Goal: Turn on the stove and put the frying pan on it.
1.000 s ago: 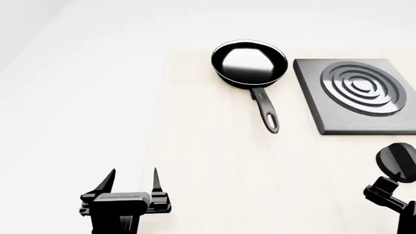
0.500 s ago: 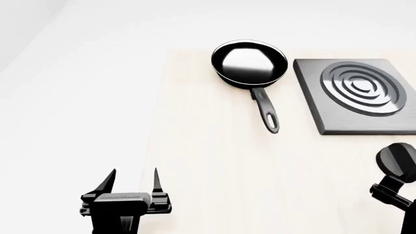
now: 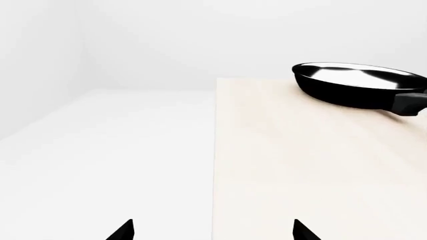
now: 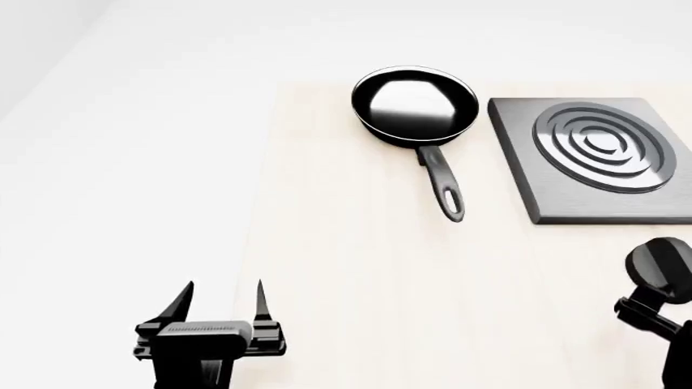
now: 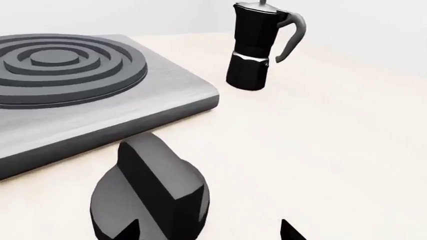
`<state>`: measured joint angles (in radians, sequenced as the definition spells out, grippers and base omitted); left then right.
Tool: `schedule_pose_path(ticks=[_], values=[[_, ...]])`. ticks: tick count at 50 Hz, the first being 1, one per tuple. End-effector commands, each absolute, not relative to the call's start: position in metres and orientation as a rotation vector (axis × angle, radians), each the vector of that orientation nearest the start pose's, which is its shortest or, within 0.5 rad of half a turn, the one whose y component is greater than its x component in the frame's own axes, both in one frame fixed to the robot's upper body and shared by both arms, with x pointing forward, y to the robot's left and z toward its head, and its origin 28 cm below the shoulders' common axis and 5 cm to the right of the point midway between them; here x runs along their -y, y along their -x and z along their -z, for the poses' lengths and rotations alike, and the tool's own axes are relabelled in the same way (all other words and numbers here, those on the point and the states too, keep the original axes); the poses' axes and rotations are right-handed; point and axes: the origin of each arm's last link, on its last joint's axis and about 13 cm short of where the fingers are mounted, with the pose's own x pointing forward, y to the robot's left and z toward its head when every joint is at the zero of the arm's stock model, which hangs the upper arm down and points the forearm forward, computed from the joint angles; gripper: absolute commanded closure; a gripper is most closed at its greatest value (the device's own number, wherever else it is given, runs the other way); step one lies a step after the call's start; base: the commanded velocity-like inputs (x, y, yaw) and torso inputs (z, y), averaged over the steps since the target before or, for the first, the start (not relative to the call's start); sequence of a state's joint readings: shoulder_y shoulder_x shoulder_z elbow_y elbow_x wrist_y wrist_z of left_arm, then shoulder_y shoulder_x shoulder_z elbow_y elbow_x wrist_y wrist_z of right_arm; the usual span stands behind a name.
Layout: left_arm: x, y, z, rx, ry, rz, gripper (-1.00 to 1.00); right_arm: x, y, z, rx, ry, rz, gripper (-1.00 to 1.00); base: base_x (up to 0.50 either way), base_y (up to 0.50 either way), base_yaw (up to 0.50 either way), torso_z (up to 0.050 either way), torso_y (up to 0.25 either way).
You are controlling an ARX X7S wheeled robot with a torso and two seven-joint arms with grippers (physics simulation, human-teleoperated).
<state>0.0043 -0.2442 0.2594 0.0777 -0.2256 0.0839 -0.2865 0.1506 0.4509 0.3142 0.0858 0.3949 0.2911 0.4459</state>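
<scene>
The frying pan (image 4: 416,104) is glossy black with a shiny inside and sits at the back of the table, its long handle (image 4: 442,185) pointing toward me. The pan (image 3: 357,85) also shows far ahead in the left wrist view. To its right lies the stove (image 4: 589,158), a dark grey slab with ring burner (image 5: 63,62). The round black knob (image 4: 659,267) stands in front of it. My right gripper (image 4: 649,306) is just below the knob (image 5: 150,195), open (image 5: 210,230), one fingertip overlapping the knob. My left gripper (image 4: 222,288) hangs open and empty (image 3: 212,231) at the table's left edge.
A black-and-silver moka pot (image 5: 257,47) stands beyond the stove's corner in the right wrist view. The pale wooden table (image 4: 357,267) ends at its left edge (image 3: 215,165), with white floor beyond.
My right gripper has shifted slightly to the right beside the knob. The pan, the stove and my left gripper stay where they were.
</scene>
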Motion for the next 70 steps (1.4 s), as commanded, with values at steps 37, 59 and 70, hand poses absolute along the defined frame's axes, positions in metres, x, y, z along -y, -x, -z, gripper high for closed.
schedule_pose_path(ticks=[37, 59, 70], values=[[-0.208, -0.204, -0.026, 0.085, 0.015, -0.016, -1.00, 0.290, -0.236, -0.059, -0.123, 0.001, 0.836, -1.00, 0.00, 0.00, 0.00, 0.000, 0.000], [-0.207, -0.206, -0.025, 0.083, 0.013, -0.014, -1.00, 0.296, -0.242, -0.073, -0.114, 0.015, 0.837, -1.00, 0.00, 0.00, 0.00, 0.000, 0.000], [-0.207, -0.206, -0.026, 0.084, 0.014, -0.014, -1.00, 0.302, -0.244, -0.081, -0.113, -0.009, 0.832, -1.00, 0.00, 0.00, 0.00, 0.000, 0.000]])
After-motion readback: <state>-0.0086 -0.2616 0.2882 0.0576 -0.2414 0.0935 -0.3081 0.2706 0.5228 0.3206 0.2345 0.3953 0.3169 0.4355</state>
